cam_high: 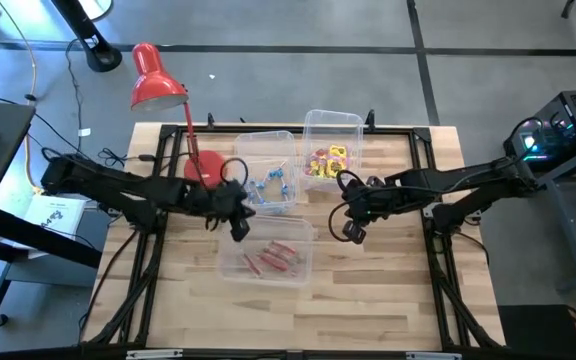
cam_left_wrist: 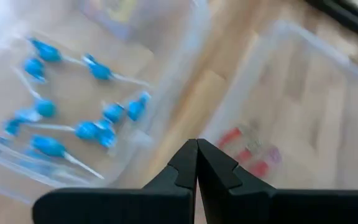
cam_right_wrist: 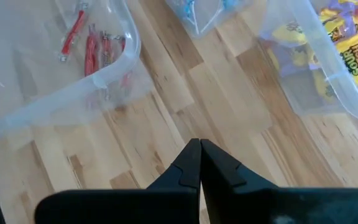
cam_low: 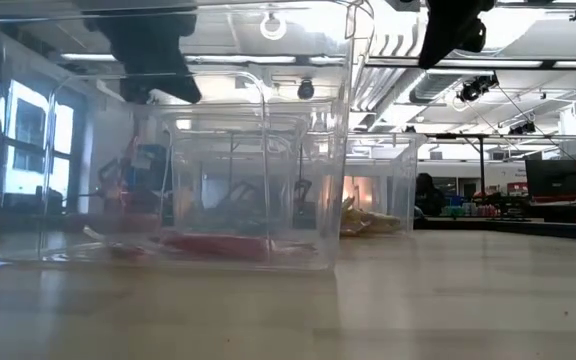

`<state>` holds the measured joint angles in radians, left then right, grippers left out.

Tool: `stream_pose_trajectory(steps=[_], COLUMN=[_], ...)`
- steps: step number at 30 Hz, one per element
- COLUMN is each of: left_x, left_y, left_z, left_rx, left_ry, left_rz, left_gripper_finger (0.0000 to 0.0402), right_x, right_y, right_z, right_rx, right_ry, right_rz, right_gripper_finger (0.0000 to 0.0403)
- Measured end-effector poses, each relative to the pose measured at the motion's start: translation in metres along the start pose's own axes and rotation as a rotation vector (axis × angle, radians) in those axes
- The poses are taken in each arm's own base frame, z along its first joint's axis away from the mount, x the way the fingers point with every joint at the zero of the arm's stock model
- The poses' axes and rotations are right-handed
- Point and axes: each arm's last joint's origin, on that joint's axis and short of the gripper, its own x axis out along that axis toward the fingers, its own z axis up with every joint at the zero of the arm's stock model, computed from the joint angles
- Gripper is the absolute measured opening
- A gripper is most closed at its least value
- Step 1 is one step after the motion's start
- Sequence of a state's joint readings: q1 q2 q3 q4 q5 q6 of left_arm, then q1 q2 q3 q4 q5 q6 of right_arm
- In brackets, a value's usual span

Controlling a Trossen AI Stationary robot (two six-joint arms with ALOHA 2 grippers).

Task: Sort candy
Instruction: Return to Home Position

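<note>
Candy lies sorted by kind in 3 clear bins. Red sticks [cam_high: 271, 260] are in the near bin [cam_high: 298, 272]. Blue twists [cam_high: 271, 184] are in the mid bin [cam_high: 268, 148] just behind it. Yellow packets [cam_high: 326, 160] are in the far-right bin [cam_high: 333, 125], beside the mid one.

Left pincer [cam_high: 238, 228] hangs over the near bin's far-left corner, btwn that bin and the mid bin. Its fingers are pressed tight together w/ nothing in them. Right pincer [cam_high: 352, 232] hangs over bare bench [cam_high: 388, 300] just right of the near bin and in front of the far-right bin. It's likewise fully closed and empty. Low view shows both raised clear of the bench top.

Red lamp [cam_high: 153, 80] has its base on the bench, left of the mid bin.
</note>
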<state>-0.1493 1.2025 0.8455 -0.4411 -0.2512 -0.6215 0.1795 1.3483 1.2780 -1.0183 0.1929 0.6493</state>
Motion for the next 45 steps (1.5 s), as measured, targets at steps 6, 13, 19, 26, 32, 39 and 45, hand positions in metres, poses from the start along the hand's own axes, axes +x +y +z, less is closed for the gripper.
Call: stream_pose_trajectory(steps=[6,13,19,26,32,39,45], left_x=[-0.015,-0.036,-0.045,-0.048,-0.050,-0.052,-0.052], left_y=[0.011,0.021,0.024,0.008,-0.005,-0.012,-0.012], left_z=[0.026,0.066,0.080,0.070,0.062,0.057,0.054], left_rx=[0.048,0.062,0.053,0.079,0.090,0.085,0.095], left_ry=[-0.119,-0.261,-0.311,-0.264,-0.269,-0.268,-0.264], left_rz=[0.035,0.100,0.102,0.020,0.014,0.000,0.034], left_gripper_finger=[0.0000,0.0000,0.0000,0.0000,0.0000,0.0000,0.0000], right_x=[0.000,0.005,0.024,0.060,0.075,0.050,0.012], right_y=[0.002,-0.045,-0.109,-0.129,-0.134,-0.127,-0.113], right_z=[0.004,0.032,0.059,0.066,0.052,0.032,0.011], right_rx=[0.016,0.339,0.467,0.378,0.312,0.254,0.281], right_ry=[-0.056,-0.216,-0.172,0.042,0.248,0.394,0.407], right_rz=[0.001,-0.255,-0.372,-0.264,-0.371,-0.402,-0.408], right_gripper_finger=[0.0000,0.0000,0.0000,0.0000,0.0000,0.0000,0.0000])
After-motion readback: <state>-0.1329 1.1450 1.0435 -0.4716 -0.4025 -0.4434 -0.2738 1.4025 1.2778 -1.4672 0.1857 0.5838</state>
